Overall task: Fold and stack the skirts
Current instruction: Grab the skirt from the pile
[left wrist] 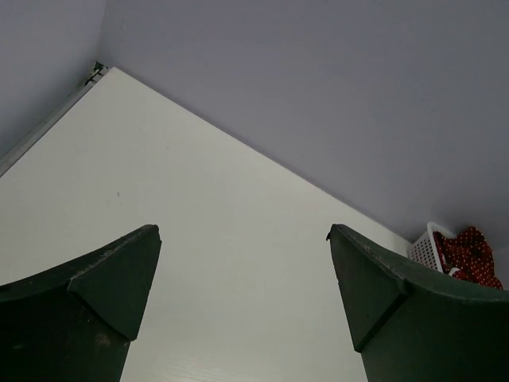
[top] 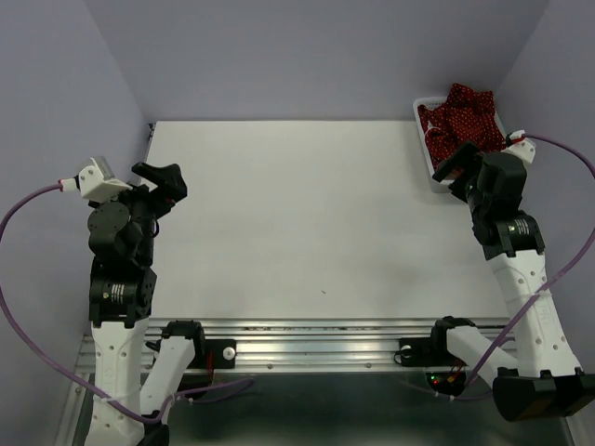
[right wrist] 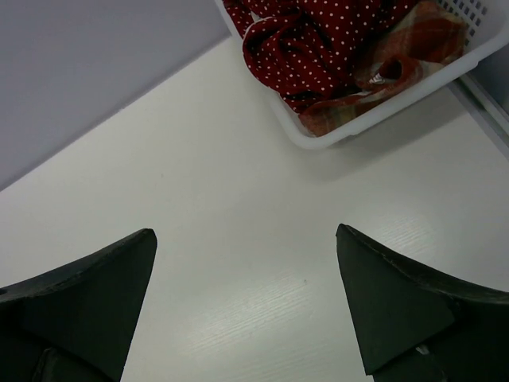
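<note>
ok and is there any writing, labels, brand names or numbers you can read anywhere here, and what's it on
None: no word, number or logo can be read in any of the three views.
basket: plain white mesh, no label showing.
skirts: only white dots and a plaid check, no legible tag.
lights by the right arm's base: small green and red glows, no characters.
</note>
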Controlling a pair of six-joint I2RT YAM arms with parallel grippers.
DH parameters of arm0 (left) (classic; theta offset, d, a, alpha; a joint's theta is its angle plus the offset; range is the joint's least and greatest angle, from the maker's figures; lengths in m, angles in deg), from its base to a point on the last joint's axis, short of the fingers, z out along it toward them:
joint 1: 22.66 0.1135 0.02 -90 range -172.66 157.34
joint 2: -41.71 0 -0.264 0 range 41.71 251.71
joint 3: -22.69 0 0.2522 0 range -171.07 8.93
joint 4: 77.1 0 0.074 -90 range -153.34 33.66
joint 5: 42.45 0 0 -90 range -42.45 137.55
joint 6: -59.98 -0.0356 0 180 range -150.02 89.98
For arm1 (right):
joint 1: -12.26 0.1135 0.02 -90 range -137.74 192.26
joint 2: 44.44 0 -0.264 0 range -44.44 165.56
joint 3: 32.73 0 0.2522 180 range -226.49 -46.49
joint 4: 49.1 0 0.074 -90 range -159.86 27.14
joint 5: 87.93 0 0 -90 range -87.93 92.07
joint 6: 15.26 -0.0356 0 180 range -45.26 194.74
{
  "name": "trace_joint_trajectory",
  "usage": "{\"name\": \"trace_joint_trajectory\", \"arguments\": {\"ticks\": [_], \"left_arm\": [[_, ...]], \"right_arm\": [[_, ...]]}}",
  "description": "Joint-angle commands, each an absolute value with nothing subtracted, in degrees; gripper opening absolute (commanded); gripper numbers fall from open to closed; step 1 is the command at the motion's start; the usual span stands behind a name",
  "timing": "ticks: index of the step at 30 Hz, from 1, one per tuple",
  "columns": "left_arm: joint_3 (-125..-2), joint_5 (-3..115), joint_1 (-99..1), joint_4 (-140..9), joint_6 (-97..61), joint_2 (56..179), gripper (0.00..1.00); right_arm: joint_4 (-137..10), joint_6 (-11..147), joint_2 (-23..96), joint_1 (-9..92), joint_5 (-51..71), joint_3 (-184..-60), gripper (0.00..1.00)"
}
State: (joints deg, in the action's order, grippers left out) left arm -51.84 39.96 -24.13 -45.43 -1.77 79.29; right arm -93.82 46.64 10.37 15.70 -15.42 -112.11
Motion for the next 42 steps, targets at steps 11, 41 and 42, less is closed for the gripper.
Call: {"name": "trace_joint_trajectory", "arguments": {"ticks": [11,41,42], "left_arm": [[-51.6,42.2,-24.0,-52.7,-0.5,83.3,0.99],[-48.1,44.9,-24.0,-60.0,-1.9,94.0,0.99],[-48.1,44.7,-24.0,-60.0,-2.1,94.0,0.99]], "right_arm": [[-85.2,53.4,22.2,15.7,-27.5,-120.7,1.0],[-87.1,61.1,79.4,-4.1,3.8,-161.4,0.4],[-86.8,61.0,79.5,-4.1,3.4,-161.9,0.32]]}}
